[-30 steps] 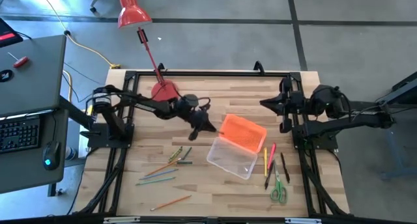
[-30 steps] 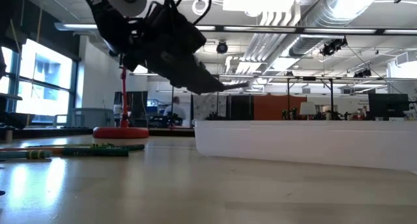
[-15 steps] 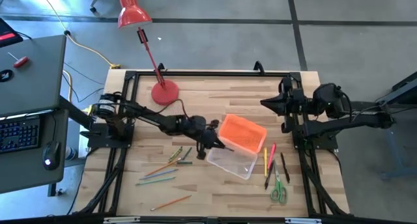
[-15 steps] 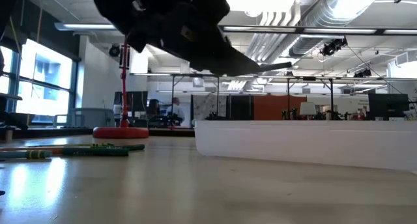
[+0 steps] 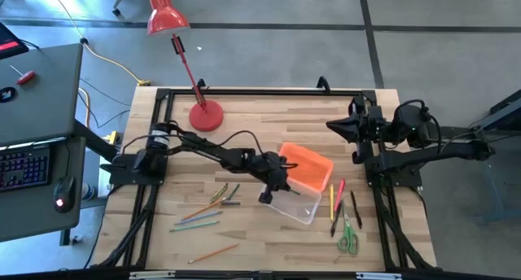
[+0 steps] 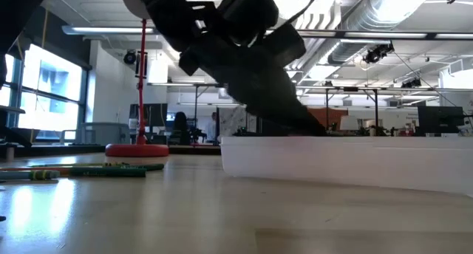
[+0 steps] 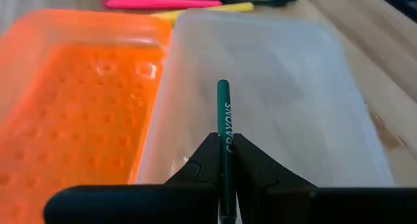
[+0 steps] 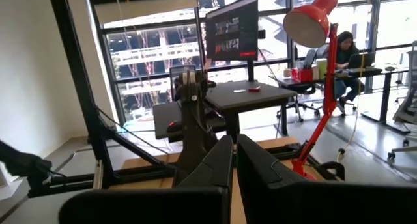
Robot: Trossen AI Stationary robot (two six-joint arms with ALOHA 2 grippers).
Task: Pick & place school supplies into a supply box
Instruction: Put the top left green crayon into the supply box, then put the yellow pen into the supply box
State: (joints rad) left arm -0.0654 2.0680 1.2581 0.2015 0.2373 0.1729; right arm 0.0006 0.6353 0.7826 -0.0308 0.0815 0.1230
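Observation:
The supply box point(image 5: 295, 203) is a clear plastic tray on the table's middle, and its orange gridded lid point(image 5: 306, 168) leans on its far side. My left gripper point(image 5: 278, 185) reaches over the tray's left end, shut on a green pencil point(image 7: 223, 113) that points into the tray point(image 7: 287, 87). Several loose pencils point(image 5: 203, 215) lie to the left of the box. Pens point(image 5: 337, 200) and green-handled scissors point(image 5: 348, 236) lie to its right. My right gripper point(image 5: 334, 127) waits shut, raised at the table's far right. My left gripper pinches the green pencil between its two fingers point(image 7: 202, 160), which lie along it. The printed front part point(image 7: 225, 123) sticks out past the fingertips. The fingers slant down from the table's left. The pencil's free end point(image 7: 223, 87) is over the inside of the clear tray.
A red desk lamp stands with its round base point(image 5: 205, 117) at the table's far left. In the low view the tray's near wall point(image 6: 347, 162) hides the free end of the pencil in my left gripper point(image 6: 314, 127). A black frame point(image 5: 260, 91) runs round the tabletop.
My left gripper, holding the pencil throughout, has gone from beside the lamp base toward the table's near edge and right, and sunk until the pencil points into the clear tray.

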